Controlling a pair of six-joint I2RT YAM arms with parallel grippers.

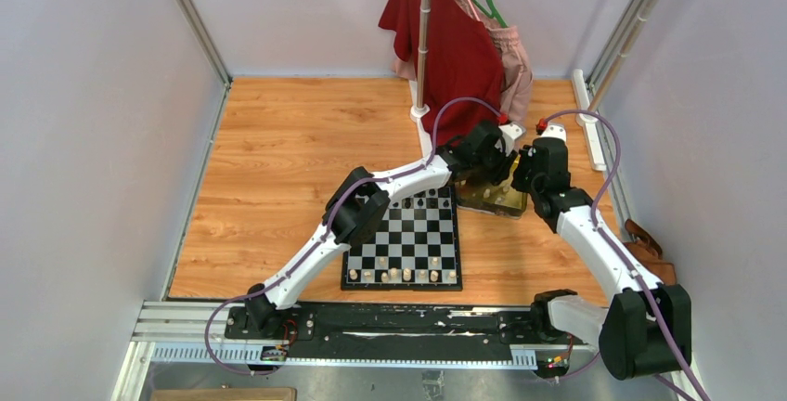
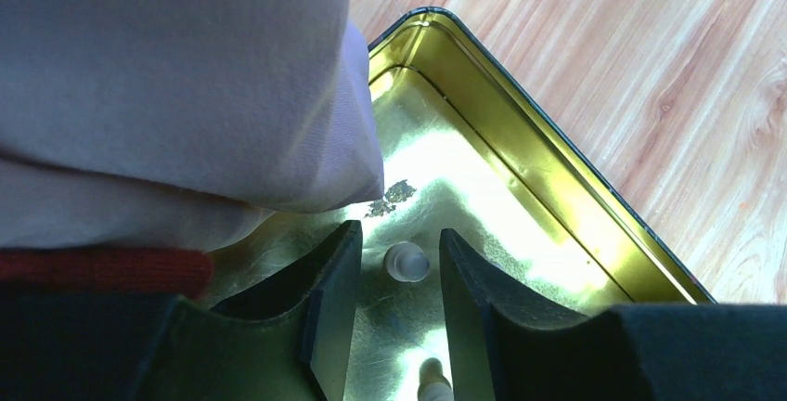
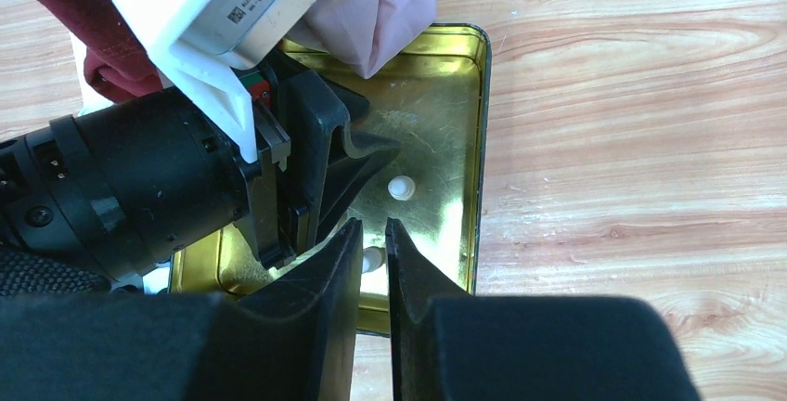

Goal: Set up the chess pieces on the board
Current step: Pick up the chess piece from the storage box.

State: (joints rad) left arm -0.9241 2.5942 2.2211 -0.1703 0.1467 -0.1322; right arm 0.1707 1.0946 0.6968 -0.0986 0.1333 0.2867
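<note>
Currently, read the left gripper as open, straddling 1 pale piece on the tin floor, clear of both jaws. Treat its axis as upright (round head toward the camera). Note a 2nd piece at 6 o'clock, cut off. Cannot confirm a grip by the near-closed right gripper on the pale shape at its tips. Find the board at 8 o'clock from the tin.

It's crowded in the tin: the left gripper blocks your right gripper on one side. A pink cloth overhangs the far corner; only the strip past the loose pawn, along the rim, is open.
</note>
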